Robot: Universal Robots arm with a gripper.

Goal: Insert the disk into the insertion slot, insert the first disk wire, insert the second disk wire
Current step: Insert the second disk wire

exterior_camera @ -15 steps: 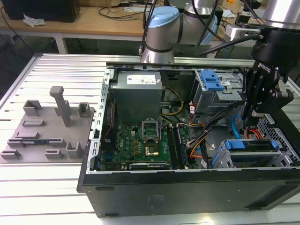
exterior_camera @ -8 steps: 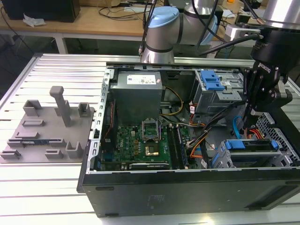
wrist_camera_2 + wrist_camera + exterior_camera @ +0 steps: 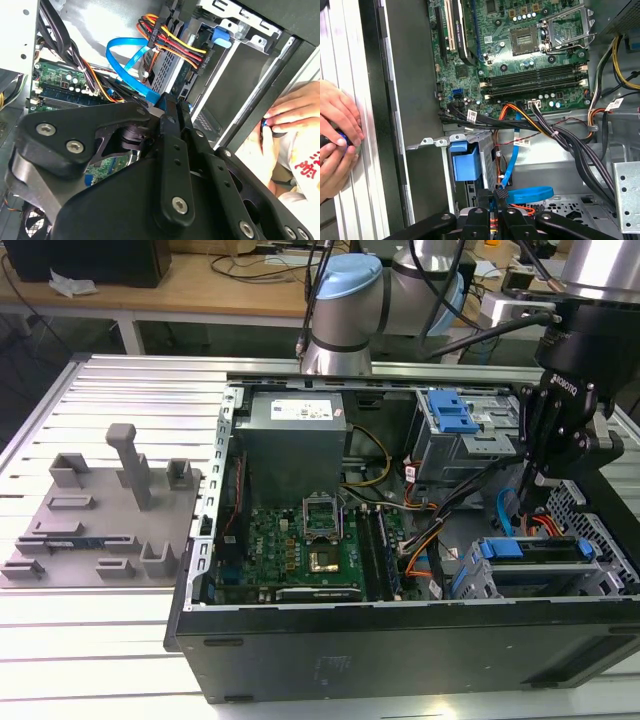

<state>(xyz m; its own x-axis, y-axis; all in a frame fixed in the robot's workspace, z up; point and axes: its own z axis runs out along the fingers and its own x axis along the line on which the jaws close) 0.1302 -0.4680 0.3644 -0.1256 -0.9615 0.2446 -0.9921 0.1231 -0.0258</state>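
Clamped on the second disk wire (image 3: 512,165) by its plug — gripper (image 3: 496,210) best held square to the disk (image 3: 535,550), pushing straight.

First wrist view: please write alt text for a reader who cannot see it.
The black gripper has its jaws shut on the small dark plug of a thin flat light-blue cable, which curves up toward the green motherboard inside an open grey computer case. A blue-framed drive sits in the grey metal cage beside it, and a person's hands rest at the case's outer edge.
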